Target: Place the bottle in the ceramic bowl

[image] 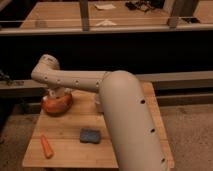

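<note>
One arm (100, 85) covers jaws (59, 95) over ceramic bowl (56, 105); grip unclear | carrot (46, 146); sponge (90, 135)

The smooth, matt cream plastic robot arm (125, 115) is looking pretty clean. The gripper (59, 94), sitting over the glossy round orange-red ceramic bowl (56, 104) at 9 o'clock, is showing the same finish. The pale wooden table (65, 132) is looking matt and grainy.
</note>
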Available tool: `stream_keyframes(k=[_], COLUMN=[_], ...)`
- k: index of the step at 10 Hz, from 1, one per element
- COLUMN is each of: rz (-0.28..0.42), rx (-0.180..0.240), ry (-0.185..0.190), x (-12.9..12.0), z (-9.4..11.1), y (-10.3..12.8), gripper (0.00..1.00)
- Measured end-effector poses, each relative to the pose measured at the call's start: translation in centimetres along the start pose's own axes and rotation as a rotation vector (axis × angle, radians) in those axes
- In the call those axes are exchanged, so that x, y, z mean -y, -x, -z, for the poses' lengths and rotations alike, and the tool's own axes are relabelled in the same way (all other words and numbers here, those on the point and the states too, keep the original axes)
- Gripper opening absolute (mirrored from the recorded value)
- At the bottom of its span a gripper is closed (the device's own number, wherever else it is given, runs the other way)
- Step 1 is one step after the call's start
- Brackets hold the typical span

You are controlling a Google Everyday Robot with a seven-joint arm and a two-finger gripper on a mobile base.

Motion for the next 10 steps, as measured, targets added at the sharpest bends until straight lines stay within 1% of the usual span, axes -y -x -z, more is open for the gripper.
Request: stream_keyframes(k=[2, 8, 10], rz=[0.004, 0.010, 0.011], rx=[0.003, 0.010, 0.013], ry=[-0.001, -0.005, -0.007], x=[0.05, 0.18, 0.19], z=[-0.08, -0.36, -0.43], y=[0.19, 0.25, 0.16], gripper=[0.43, 0.43, 0.48])
